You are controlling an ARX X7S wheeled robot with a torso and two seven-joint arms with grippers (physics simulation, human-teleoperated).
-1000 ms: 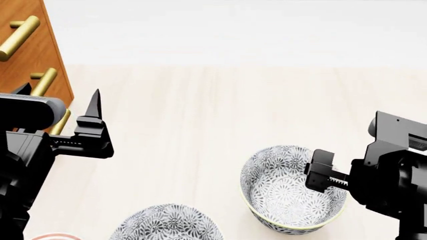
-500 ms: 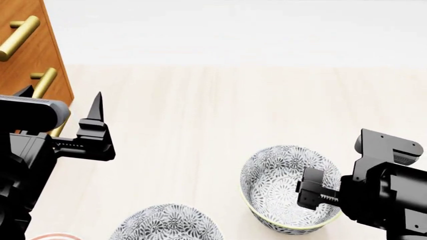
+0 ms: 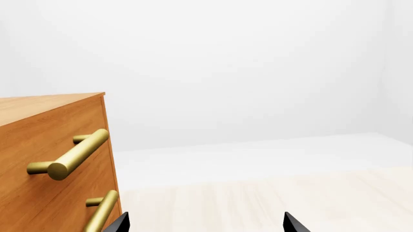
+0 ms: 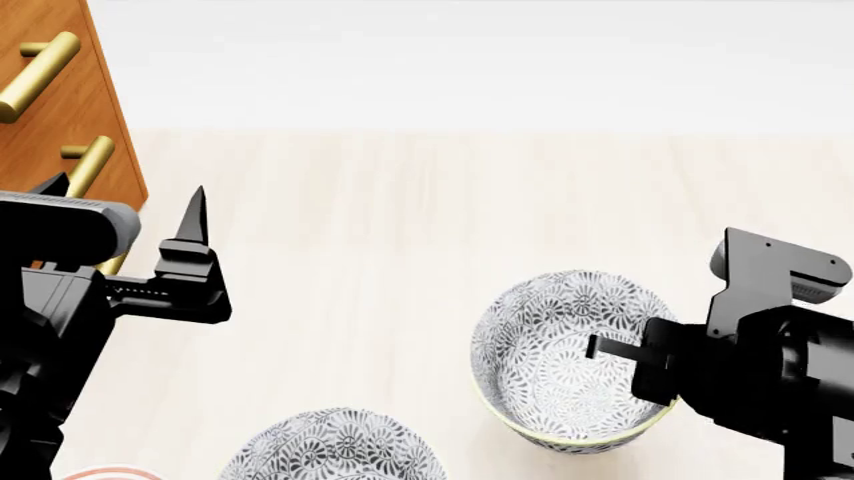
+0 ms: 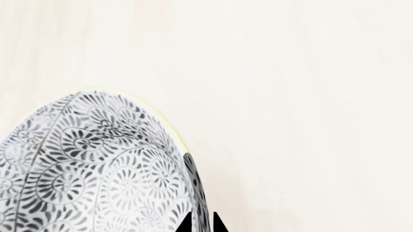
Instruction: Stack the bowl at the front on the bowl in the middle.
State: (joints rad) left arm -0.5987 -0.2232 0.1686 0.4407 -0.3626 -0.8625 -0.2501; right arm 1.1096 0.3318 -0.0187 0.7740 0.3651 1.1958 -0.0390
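The front bowl (image 4: 554, 345), white with a grey floral pattern and a pale yellow rim, sits at the right of the head view. My right gripper (image 4: 638, 358) is shut on its near-right rim. In the right wrist view the two black fingertips of that gripper (image 5: 200, 223) pinch the wall of the bowl (image 5: 96, 174). The middle bowl (image 4: 334, 448), with the same pattern, lies at the lower edge, partly cut off. My left gripper (image 4: 123, 212) hangs open at the left, far from both bowls; the left wrist view shows this gripper (image 3: 206, 225) with nothing between its tips.
A wooden drawer unit (image 4: 67, 110) with brass handles (image 3: 71, 157) stands close to the left gripper. A reddish rim (image 4: 107, 473) peeks in at the bottom left corner. Pale wooden tabletop (image 4: 400, 220) stretches behind the bowls.
The right gripper has closed onto the front bowl's rim, and the bowl has shifted slightly up and left in the head view. The left arm has barely moved.
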